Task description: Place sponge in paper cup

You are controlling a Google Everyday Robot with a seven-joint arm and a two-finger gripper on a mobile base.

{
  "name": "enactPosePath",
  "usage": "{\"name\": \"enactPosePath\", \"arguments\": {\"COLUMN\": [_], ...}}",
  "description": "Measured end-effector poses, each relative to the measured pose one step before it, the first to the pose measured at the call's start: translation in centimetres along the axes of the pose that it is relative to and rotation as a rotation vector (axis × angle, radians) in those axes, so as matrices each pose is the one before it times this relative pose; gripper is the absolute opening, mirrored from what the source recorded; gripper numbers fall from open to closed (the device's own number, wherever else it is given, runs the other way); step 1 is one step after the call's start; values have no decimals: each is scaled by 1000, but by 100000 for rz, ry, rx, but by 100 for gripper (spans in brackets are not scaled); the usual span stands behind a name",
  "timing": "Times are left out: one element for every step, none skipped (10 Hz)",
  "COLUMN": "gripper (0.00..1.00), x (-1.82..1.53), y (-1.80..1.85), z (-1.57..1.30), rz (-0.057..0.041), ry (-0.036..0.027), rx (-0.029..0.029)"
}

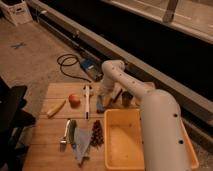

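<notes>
The blue sponge (100,105) shows as a small blue block on the wooden table (50,150), right of a long white utensil. My gripper (106,96) hangs at the end of the white arm (150,110), directly over the sponge and touching or almost touching it. I cannot tell whether it grips it. A narrow dark cup (127,98) stands just right of the gripper, behind the yellow bin. No white paper cup shows; the arm and gripper may hide it.
A yellow bin (116,145) fills the table's right front. On the left lie an orange-red round fruit (74,100), a banana (56,107), the white utensil (87,100), a green vegetable (72,132), a grey cloth (82,144) and a dark red cluster (96,132). A cable coil (70,65) lies on the floor behind.
</notes>
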Motion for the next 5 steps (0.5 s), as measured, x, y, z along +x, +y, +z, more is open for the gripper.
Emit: {"name": "enactPosePath", "arguments": {"gripper": [0, 0, 0, 0, 0], "x": [17, 50, 127, -248, -780], "y": [23, 115, 343, -20, -61], "z": [19, -151, -567, -1013, -1898], "rz": [-49, -132, -498, -324, -976], "ry": [17, 284, 1552, 422, 644], "rx": [-43, 550, 1367, 2943, 3617]}}
